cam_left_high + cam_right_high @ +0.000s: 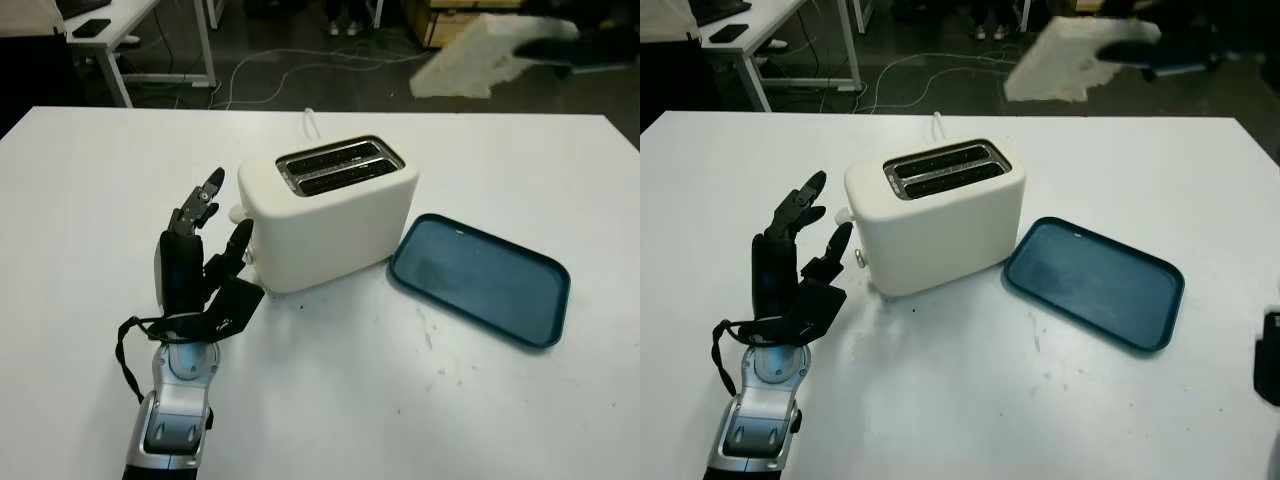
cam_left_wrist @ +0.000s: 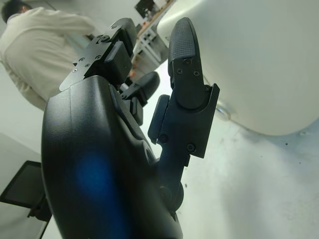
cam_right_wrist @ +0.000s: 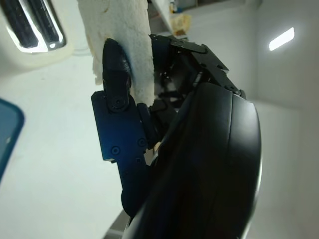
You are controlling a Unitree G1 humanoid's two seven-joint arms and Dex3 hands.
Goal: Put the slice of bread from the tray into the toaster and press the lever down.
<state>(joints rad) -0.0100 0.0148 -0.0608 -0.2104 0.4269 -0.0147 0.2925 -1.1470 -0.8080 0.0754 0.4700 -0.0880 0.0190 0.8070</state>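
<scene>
A white slice of bread (image 1: 468,57) hangs high in the air beyond the table's far right edge, with my right hand (image 1: 528,44) shut on it. In the right wrist view a black finger (image 3: 116,74) presses against the bread (image 3: 127,35), and the toaster's slots (image 3: 35,25) lie to the left of it. The cream two-slot toaster (image 1: 330,215) stands mid-table with both slots empty, its lever (image 1: 236,213) on the left end. The dark blue tray (image 1: 480,280) lies bare to its right. My left hand (image 1: 225,208) is open, just left of the toaster near the lever.
A white cord (image 1: 310,122) runs from the toaster's back over the far table edge. A person in a cream top (image 2: 40,45) stands off to the left. Beyond the table are desks (image 1: 130,30) and floor cables.
</scene>
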